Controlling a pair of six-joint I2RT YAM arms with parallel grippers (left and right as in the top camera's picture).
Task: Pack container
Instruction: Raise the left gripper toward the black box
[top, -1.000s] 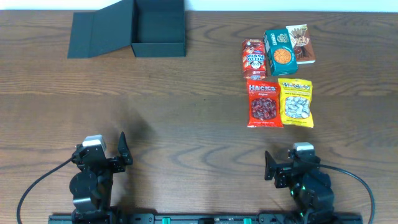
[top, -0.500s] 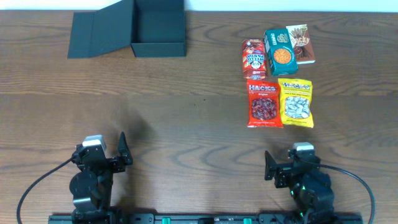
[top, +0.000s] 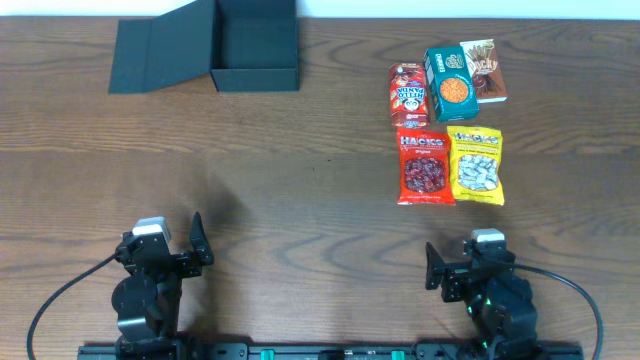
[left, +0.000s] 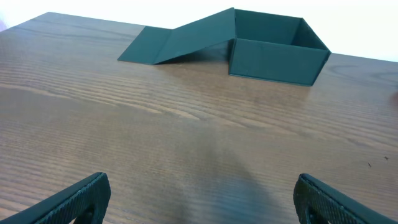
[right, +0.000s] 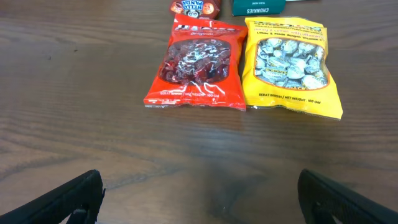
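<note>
Sat parked at near edge, left gripper (left: 200, 196) and right gripper (right: 200, 193) both splayed, empty | Saw container (top: 256, 79) far left, flap laid open | Judged risk: flat glossy red packet (right: 196, 62) and yellow packet (right: 291, 59), side by side, could slip or drag together under a pinch.

The dark teal matte cardboard box (top: 256, 45) sits against the brown wooden surface's (top: 300, 200) far edge, toward its left corner. The red plastic sweet bag (top: 422, 166) lies just left of the yellow plastic sweet bag (top: 476, 165).
</note>
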